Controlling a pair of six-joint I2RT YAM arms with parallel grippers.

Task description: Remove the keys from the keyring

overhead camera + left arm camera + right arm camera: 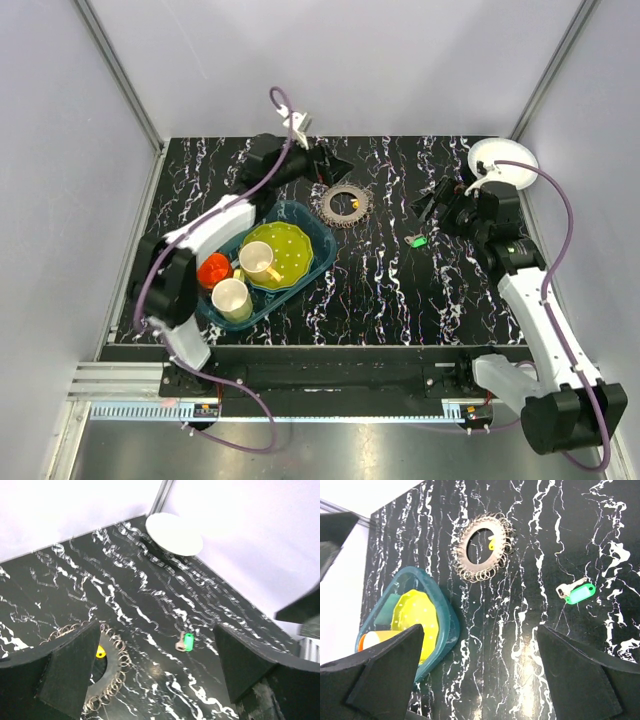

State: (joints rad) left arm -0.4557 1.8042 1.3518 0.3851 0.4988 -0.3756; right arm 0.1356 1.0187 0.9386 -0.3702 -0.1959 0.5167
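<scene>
Nearest you on the left sits the teal tray [322, 240] with its dishes; leave it out of this. Farther in and to the right, a green-tagged key [580, 594] lies alone on the tabletop [380, 290], well apart from the keyring, so I judge that one is off. Your right pincer [428, 205] hovers just beyond it, fingers spread wide with nothing between them. The keyring [479, 571] lies flat at mid-tabletop, just beside the tray's far right corner. A small yellow-tagged key [491, 544] shows inside its loop and seems to be the one left. The left pincer [332, 166] hangs just past the ring's far edge, also spread wide and empty. Bring the left down to pinch the ring's band on the side away from the yellow tag, then have the right take the tag itself, not the links. The loop looks floppy, so pull slowly and sideways, or it may drag along. The white plate [172, 532] stands well apart in the far right corner.
</scene>
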